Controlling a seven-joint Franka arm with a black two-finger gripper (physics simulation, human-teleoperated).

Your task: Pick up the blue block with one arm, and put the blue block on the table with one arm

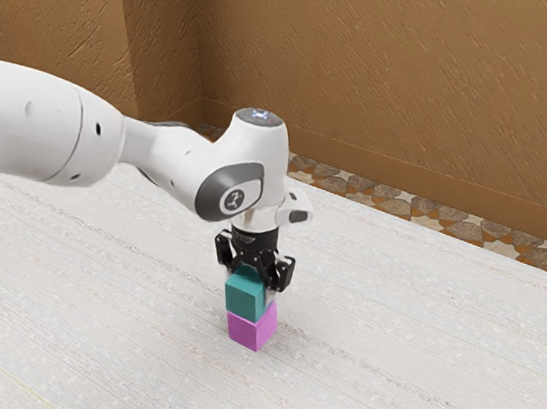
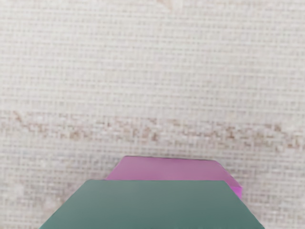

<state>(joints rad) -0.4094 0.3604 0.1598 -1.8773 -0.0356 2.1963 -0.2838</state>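
Blue block (image 2: 151,205) directly under your gripper (image 1: 251,286), above the magenta block (image 1: 249,331) — grip state can't be told — so pickup is unconfirmed, and placing on the table (image 1: 395,352) remains.

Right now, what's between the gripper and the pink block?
The teal block. The exterior view shows it just below the gripper and just above the pink block.

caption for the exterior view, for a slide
Gripper at the teal block, above a magenta block on the pale table.
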